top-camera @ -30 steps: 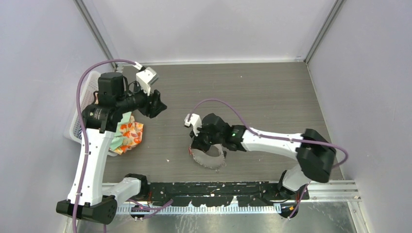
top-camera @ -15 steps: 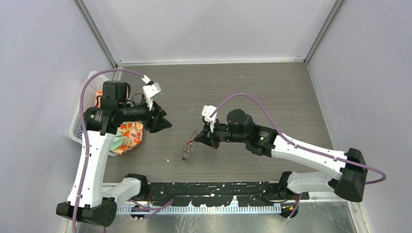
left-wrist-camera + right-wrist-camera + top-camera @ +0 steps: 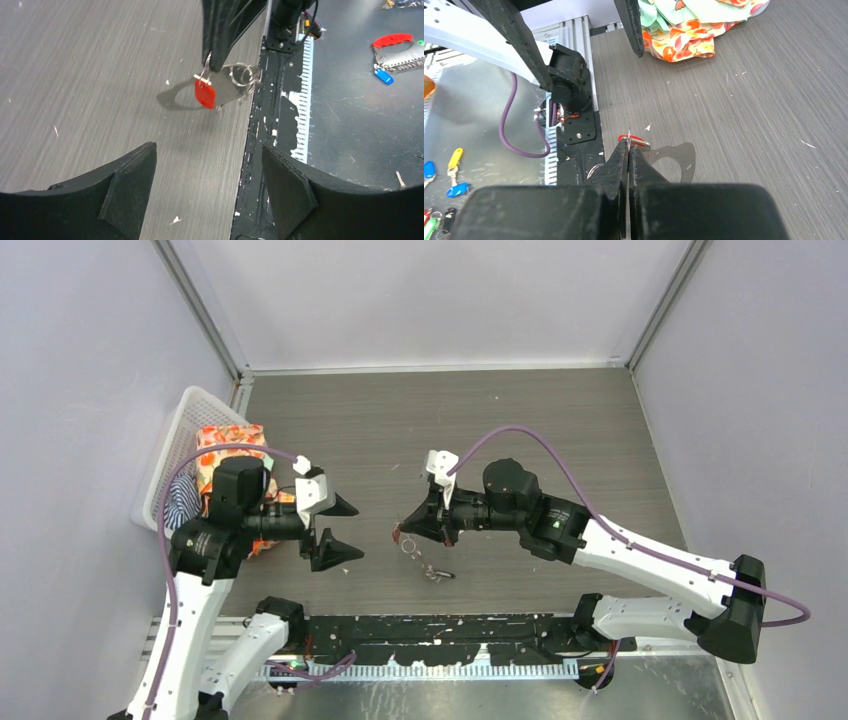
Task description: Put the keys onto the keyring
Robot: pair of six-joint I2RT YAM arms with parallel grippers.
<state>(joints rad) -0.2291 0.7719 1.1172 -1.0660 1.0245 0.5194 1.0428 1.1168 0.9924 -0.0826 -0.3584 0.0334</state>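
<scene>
Over the near middle of the table (image 3: pixel 560 430), we saw the left gripper (image 3: pixel 358 532) had swung in from beside the cloth (image 3: pixel 226 436), its jaws apart and empty, facing the right gripper (image 3: pixel 405 529), whose jaws stayed clamped on the keyring (image 3: pixel 243 75). The left wrist view showed the red key (image 3: pixel 205 94) dangling whole at those fingertips; from above it was a speck.

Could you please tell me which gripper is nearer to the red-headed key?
Right. The right gripper, shut, dangles the red-headed key from its tips; the open left gripper faces it across a gap.
</scene>
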